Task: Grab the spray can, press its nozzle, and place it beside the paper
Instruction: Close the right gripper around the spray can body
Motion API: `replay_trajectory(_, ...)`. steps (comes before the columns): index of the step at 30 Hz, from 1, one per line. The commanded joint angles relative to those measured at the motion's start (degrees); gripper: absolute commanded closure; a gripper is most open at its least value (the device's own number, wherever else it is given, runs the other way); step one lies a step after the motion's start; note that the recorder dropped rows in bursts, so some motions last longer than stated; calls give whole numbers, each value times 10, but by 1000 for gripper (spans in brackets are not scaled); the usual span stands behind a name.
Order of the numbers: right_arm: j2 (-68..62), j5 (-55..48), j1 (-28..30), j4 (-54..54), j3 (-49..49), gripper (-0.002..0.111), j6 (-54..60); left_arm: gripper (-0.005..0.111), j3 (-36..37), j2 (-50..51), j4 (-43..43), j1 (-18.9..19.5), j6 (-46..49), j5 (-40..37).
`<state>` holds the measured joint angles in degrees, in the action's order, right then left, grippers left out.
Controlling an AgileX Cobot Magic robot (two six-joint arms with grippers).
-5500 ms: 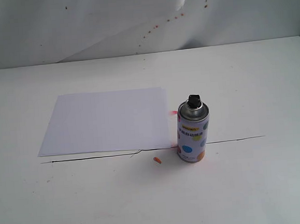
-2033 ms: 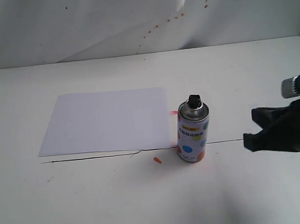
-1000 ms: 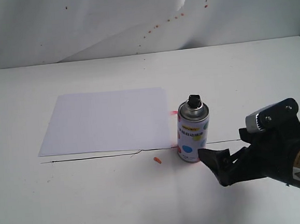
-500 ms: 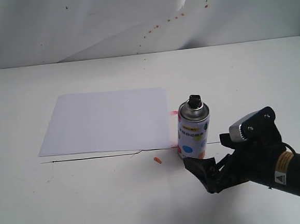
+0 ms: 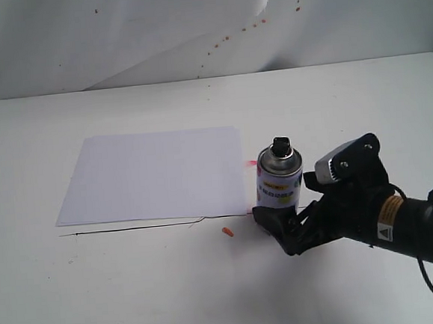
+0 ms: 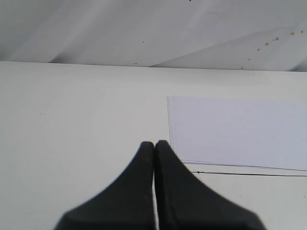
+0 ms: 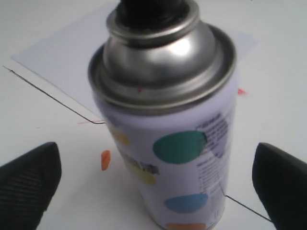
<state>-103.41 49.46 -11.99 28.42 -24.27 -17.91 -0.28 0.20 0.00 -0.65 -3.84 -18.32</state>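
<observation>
White tabletop (image 5: 136,288) crossed by a thin black line (image 5: 132,228) fills my exterior feed. The small silver-white aerosol spray can with coloured dots (image 5: 279,191) stands upright, long axis vertical, with its black push-button nozzle (image 5: 279,146) on top. It is just beside the flat white paper sheet (image 5: 154,174), at the sheet's 4 o'clock corner. My right gripper (image 5: 282,218), spread wide, flanks the can's base from 4 o'clock.

Left wrist feed: my left gripper (image 6: 154,145) is pinched closed, empty.

Right wrist feed: the can sits between both black fingers (image 7: 29,182), touching neither; label print too blurred to read.

The spray can (image 7: 163,143) has a glossy printed body and a shiny metal dome. Its blurred nozzle (image 7: 148,12) seems matt black plastic. The paper (image 5: 154,174) is smooth and matt.
</observation>
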Motion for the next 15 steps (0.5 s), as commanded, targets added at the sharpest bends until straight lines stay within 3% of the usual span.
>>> replay_trajectory(1, -35, 13, 0, 29, -12, 5, 3, 106, 3, -2, 0, -3, -2, 4)
replay_trajectory(15, -93, 80, 1, -26, -17, 5, 23, 106, 3, -2, 0, -3, -2, 4)
